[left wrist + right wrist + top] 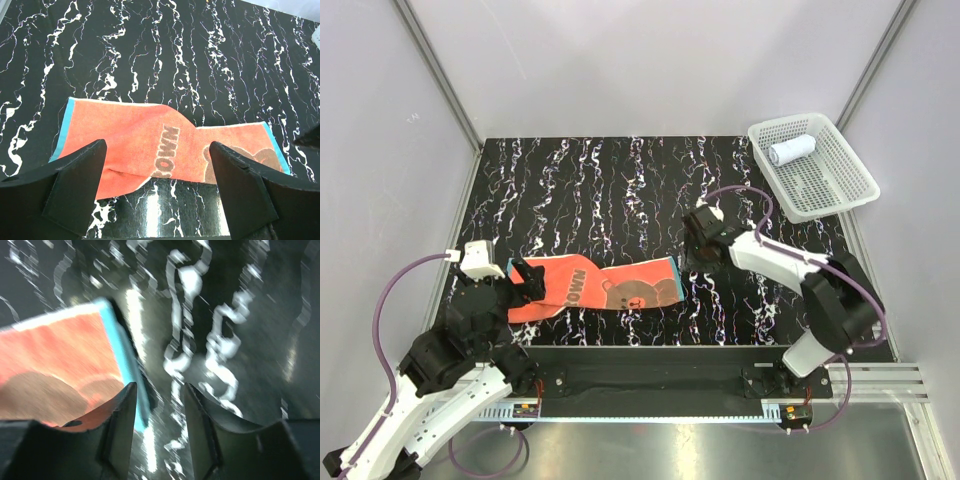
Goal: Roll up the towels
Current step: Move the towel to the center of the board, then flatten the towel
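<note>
Low in the top view, the orange-red towel (610, 288) lies spread flat between the left gripper (530, 280) and the right gripper (692, 255). The white towel (792, 150) sits rolled in the basket (840, 190), upper right. In the left wrist view, the jaws gape wide above the cloth, holding nothing. In the blurred right wrist view, the jaws stand partly apart and empty, beside the teal edge (120, 340).

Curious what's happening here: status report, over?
Both grippers open: left gripper over orange towel, right gripper at its teal edge. Towel spread, unrolled. White towel rolled, in basket. Nothing in the way.
</note>
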`<state>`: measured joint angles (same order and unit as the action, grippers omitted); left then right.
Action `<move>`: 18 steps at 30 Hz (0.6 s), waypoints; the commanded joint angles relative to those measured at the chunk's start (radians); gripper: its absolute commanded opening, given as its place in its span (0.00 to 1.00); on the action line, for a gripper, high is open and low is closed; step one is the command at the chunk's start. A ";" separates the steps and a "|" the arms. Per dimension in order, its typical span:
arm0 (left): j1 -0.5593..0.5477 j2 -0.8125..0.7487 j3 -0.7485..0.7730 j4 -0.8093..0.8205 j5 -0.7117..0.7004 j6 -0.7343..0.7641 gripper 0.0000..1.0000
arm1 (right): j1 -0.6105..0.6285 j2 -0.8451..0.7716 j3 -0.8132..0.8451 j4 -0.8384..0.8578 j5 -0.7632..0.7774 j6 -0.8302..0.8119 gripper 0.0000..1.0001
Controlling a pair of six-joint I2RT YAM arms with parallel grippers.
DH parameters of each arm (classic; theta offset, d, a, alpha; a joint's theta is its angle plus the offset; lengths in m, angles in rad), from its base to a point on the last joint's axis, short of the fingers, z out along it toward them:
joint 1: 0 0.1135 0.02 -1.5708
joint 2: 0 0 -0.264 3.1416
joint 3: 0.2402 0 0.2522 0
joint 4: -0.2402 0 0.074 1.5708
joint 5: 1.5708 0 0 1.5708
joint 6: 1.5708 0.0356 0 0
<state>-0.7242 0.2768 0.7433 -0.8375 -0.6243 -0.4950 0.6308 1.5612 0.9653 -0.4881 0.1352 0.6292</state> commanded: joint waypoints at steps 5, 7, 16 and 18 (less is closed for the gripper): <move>0.006 0.005 -0.001 0.020 -0.015 0.003 0.91 | -0.006 0.207 0.162 0.115 -0.077 -0.008 0.48; 0.006 0.005 -0.001 0.021 -0.012 0.003 0.91 | -0.006 0.243 0.207 0.111 -0.069 -0.013 0.47; 0.008 0.002 -0.001 0.021 -0.014 0.003 0.91 | -0.006 0.361 0.296 0.095 -0.074 -0.028 0.43; 0.008 0.004 -0.001 0.021 -0.012 0.003 0.91 | -0.006 0.365 0.291 0.100 -0.078 -0.020 0.41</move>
<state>-0.7219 0.2768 0.7433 -0.8375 -0.6243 -0.4950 0.6289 1.9106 1.2327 -0.4023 0.0647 0.6170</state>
